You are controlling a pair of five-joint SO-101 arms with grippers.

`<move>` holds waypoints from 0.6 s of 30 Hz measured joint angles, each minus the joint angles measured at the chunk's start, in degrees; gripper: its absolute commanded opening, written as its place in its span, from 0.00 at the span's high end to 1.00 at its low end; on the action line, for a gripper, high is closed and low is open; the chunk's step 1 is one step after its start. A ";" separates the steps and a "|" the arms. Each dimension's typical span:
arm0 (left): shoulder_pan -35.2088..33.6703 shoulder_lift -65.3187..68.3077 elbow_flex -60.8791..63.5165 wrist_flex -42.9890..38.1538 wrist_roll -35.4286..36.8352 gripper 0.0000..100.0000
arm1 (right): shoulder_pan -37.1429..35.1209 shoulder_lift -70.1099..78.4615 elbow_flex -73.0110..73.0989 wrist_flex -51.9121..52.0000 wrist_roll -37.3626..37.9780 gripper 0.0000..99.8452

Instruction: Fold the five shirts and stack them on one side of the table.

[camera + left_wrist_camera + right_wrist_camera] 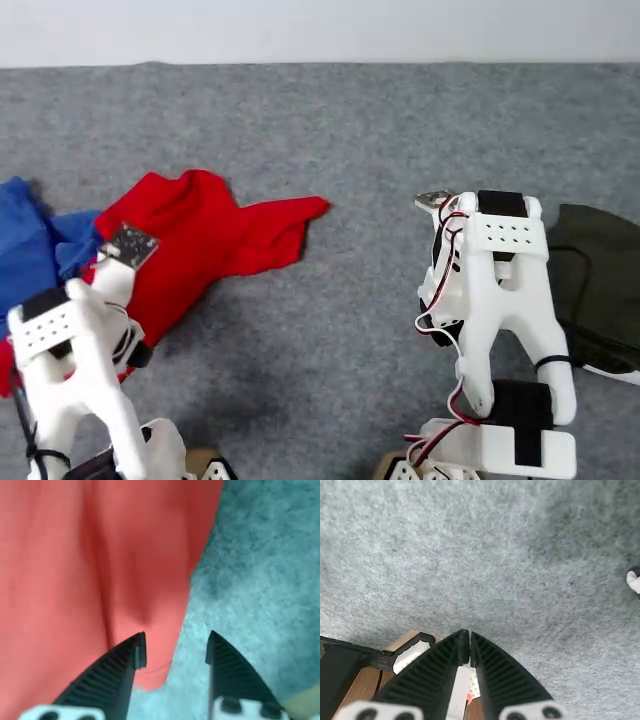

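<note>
Left hand astride red shirt edge

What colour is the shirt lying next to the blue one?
Red; the shirt shows best in the high view.

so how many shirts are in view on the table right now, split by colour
red shirt: 1
blue shirt: 1
dark shirt: 1
total: 3 shirts in view
</note>
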 measured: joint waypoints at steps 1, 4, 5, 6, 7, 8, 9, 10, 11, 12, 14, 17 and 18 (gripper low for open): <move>0.00 0.00 1.05 -1.32 0.00 0.80 | 0.00 0.00 0.00 0.00 0.00 0.99; 0.00 0.00 3.87 -5.01 0.00 0.80 | 0.00 0.00 0.00 0.00 0.00 0.99; 0.00 0.00 4.57 -6.24 0.00 0.80 | 0.00 0.00 0.00 0.00 0.00 0.99; 0.00 0.00 5.36 -7.21 0.00 0.80 | 0.00 0.00 0.00 0.00 0.00 0.99; 0.00 0.00 5.80 -8.09 0.00 0.80 | 0.00 0.00 0.00 0.00 0.00 0.99; 0.00 0.00 6.07 -8.88 0.00 0.80 | 0.00 0.00 0.00 0.00 0.00 0.99; -0.18 0.00 6.15 -9.49 0.00 0.80 | 0.00 0.00 0.00 0.00 0.00 0.99; -0.44 0.00 6.24 -10.11 0.00 0.80 | 0.00 0.00 0.00 0.00 0.00 0.99; -0.88 0.00 6.33 -10.90 -0.09 0.80 | 0.00 0.00 0.00 0.00 0.00 0.99; -1.32 0.00 6.33 -11.69 -0.09 0.80 | 0.00 0.00 0.00 0.00 0.00 0.99; -2.20 0.09 6.33 -13.10 -0.09 0.82 | 0.00 0.00 0.00 0.00 0.00 0.99; -2.90 2.29 6.24 -14.59 -0.09 0.86 | 0.00 0.00 0.00 0.00 0.00 0.99; -2.90 3.60 6.24 -15.21 -0.09 0.86 | 0.00 0.00 0.00 0.00 0.00 0.99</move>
